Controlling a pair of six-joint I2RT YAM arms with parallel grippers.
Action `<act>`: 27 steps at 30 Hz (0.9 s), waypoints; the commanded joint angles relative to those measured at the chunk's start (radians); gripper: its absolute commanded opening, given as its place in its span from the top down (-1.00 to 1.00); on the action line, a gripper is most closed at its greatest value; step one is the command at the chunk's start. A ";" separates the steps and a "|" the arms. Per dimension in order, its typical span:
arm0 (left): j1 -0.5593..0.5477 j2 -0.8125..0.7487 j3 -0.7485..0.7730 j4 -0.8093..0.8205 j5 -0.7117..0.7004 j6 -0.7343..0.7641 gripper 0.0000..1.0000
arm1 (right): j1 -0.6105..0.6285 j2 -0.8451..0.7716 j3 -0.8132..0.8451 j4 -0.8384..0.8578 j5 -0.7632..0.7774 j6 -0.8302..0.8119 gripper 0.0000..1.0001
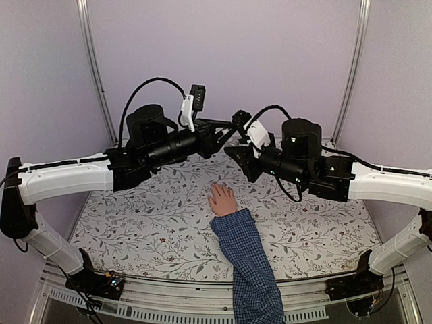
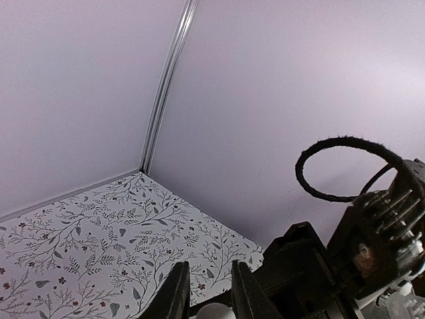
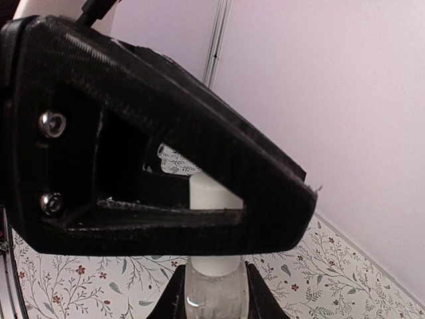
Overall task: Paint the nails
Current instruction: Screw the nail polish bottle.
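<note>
Left hand (image 2: pixel 209 272) straddles the white cap (image 3: pixel 211 196), grip unclear; right hand (image 3: pixel 214 274) clamps the bottle (image 3: pixel 212 298).

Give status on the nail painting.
Done: right gripper holds the small bottle raised above the table. In hand: left gripper flanks its white cap; grip unclear. Remaining: open it, paint the nails of the hand; no colour visible there.

The left arm (image 1: pixel 67 179) and right arm (image 1: pixel 391 185) were clad in white shells with black joints. Black cables (image 1: pixel 145 82) were attached to each. Silver screws (image 3: pixel 52 123) were fitted.
</note>
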 commanded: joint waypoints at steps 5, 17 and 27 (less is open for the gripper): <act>-0.010 -0.003 0.006 0.012 0.014 -0.010 0.89 | 0.007 -0.009 0.032 0.016 0.022 -0.003 1.00; 0.016 -0.023 -0.034 0.020 0.192 0.031 1.00 | -0.031 -0.080 0.013 0.043 -0.418 0.016 1.00; 0.028 -0.012 -0.045 0.030 0.466 0.062 1.00 | -0.076 -0.107 0.029 0.048 -0.762 0.044 1.00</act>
